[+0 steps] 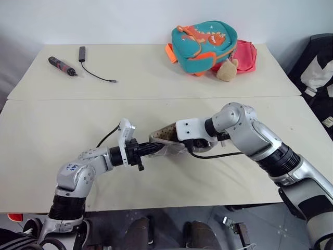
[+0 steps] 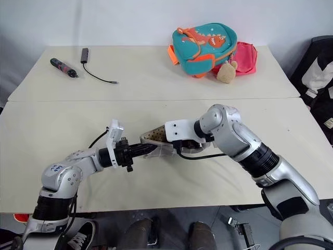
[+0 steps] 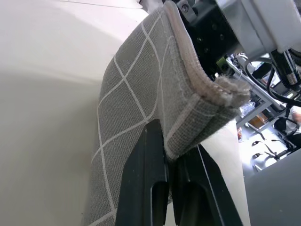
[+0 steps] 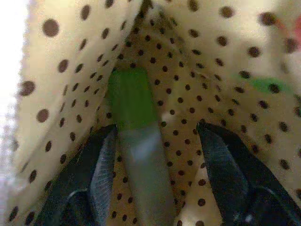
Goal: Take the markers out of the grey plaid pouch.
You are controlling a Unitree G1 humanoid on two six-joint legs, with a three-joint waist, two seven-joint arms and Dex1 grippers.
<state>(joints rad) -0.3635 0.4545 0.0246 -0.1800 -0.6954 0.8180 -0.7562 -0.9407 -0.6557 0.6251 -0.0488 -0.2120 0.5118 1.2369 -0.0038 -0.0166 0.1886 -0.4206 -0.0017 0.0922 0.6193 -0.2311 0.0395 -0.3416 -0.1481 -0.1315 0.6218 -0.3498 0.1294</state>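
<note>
Two pale tabletops, set edge to edge with a seam running across between them, make up the work surface; a plain light wall stands behind the far one. At the far right of the rear table lies a teal dinosaur backpack, with a pink bag touching it on its right and a small tan plush leaning against both. At the far left lie a dark maroon pen-shaped tool and, just beside it, a black adapter with a trailing cable. All of these sit well apart from the work. A dark chair or bag stands off the right edge.

On the near table the grey plaid pouch is held up between both arms. The left gripper is clamped tight on the pouch's fabric edge. The right gripper reaches inside the brown-dotted lining, fingers spread, with the light green marker lying between them, close to one finger; contact cannot be judged.
</note>
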